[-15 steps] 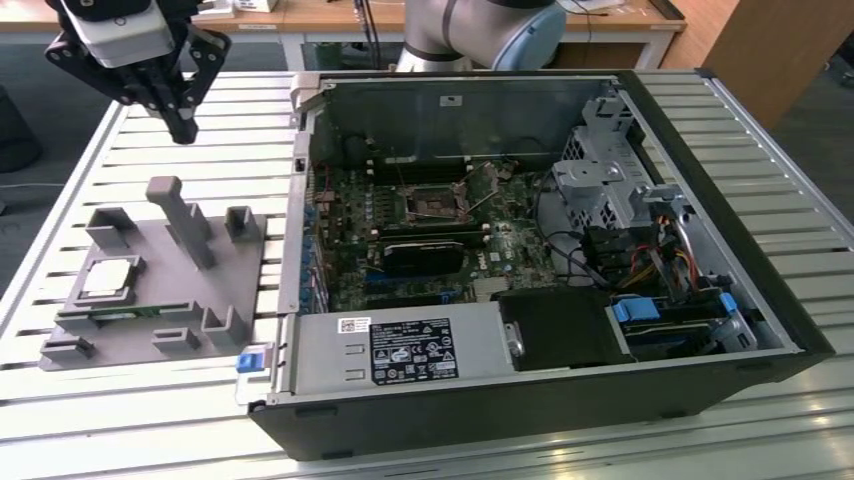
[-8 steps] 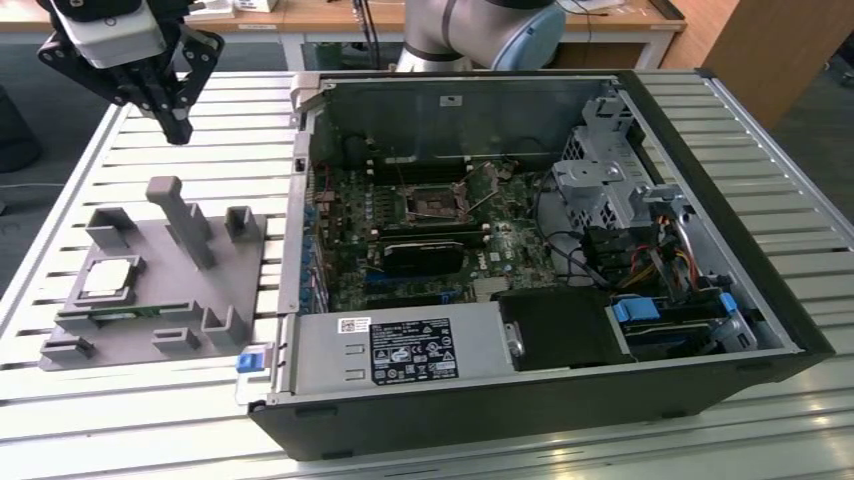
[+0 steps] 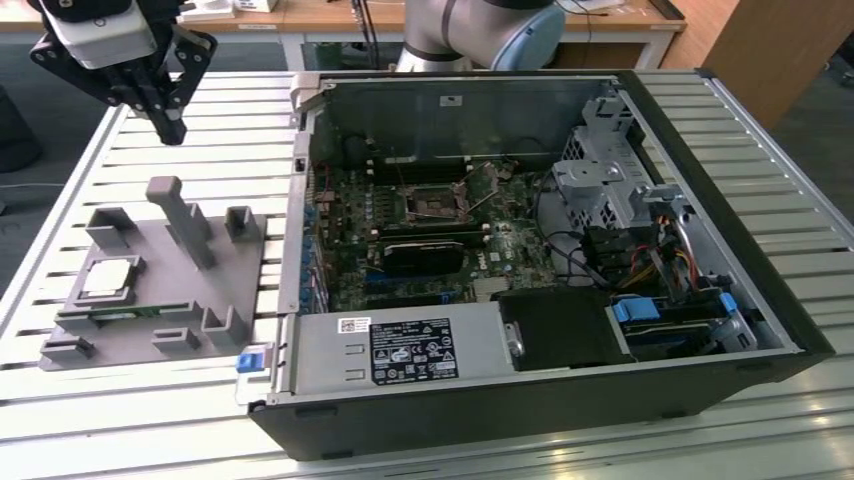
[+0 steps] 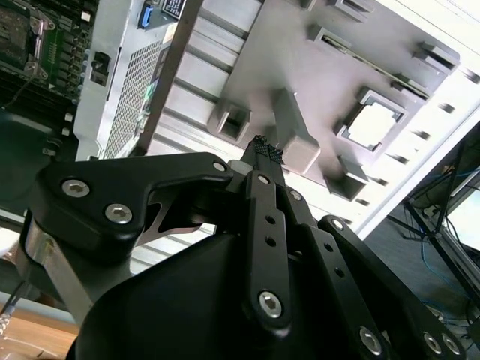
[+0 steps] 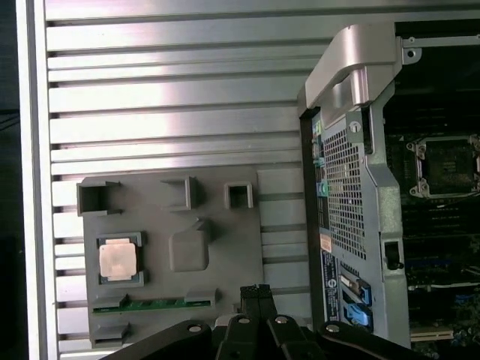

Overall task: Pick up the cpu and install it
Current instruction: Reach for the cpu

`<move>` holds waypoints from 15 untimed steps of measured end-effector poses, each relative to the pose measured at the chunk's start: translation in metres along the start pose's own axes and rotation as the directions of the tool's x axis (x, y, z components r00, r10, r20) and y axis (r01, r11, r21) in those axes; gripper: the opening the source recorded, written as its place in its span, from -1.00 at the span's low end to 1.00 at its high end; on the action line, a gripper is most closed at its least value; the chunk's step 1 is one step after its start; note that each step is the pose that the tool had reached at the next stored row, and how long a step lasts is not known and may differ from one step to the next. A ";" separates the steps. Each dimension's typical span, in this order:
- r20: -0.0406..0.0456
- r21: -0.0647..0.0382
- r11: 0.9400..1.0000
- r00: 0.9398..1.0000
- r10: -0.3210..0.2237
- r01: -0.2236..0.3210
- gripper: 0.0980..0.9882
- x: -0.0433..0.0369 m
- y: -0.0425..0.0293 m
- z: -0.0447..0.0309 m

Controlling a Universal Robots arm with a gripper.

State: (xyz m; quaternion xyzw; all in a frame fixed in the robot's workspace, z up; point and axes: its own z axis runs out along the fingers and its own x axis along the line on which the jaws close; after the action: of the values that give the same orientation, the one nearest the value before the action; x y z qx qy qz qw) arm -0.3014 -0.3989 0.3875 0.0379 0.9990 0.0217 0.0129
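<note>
The cpu (image 3: 107, 278) is seated in a square pocket of the grey holder (image 3: 134, 340) on the slatted bench (image 3: 200, 160), lower than the gripper (image 3: 171, 132) and well apart from it. A green memory stick (image 5: 154, 304) is slotted in the holder just beside the cpu. The gripper is held in the air over the bench, beyond the holder's far edge, with its fingers closed together on nothing. Off to the gripper's side, towards the exterior view's right, an open case (image 3: 534, 410) is laid flat, and its socket (image 3: 434, 203) is exposed.
</note>
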 end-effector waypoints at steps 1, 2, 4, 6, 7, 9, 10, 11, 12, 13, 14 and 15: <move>0.000 0.000 1.000 1.000 0.000 0.000 -0.98 0.0006 0.0000 0.0001; 0.000 0.000 1.000 1.000 0.000 0.000 -0.98 0.0013 -0.0001 0.0001; 0.000 0.000 1.000 1.000 0.000 0.000 -0.98 0.0028 -0.0002 0.0001; 0.000 0.000 1.000 1.000 0.000 0.000 -0.98 0.0043 -0.0003 0.0001; 0.000 0.000 1.000 1.000 0.000 0.000 -0.98 0.0051 -0.0004 0.0001; 0.000 0.000 1.000 1.000 0.000 0.000 -0.98 0.0059 -0.0004 0.0001; 0.000 0.000 1.000 1.000 0.000 0.000 -0.98 0.0064 -0.0005 0.0001; 0.000 0.000 1.000 1.000 0.000 0.000 -0.98 0.0070 -0.0005 0.0001; 0.000 0.000 1.000 1.000 0.000 0.000 -0.98 0.0076 -0.0006 0.0001; 0.000 0.000 1.000 1.000 0.000 0.000 -0.98 0.0081 -0.0006 0.0002; 0.000 0.000 1.000 1.000 0.000 0.000 -0.98 0.0085 -0.0007 0.0002; 0.000 0.000 1.000 1.000 0.000 0.000 -0.98 0.0091 -0.0007 0.0002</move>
State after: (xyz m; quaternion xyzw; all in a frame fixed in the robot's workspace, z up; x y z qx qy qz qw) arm -0.3105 -0.3989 0.3870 0.0379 0.9990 0.0217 0.0128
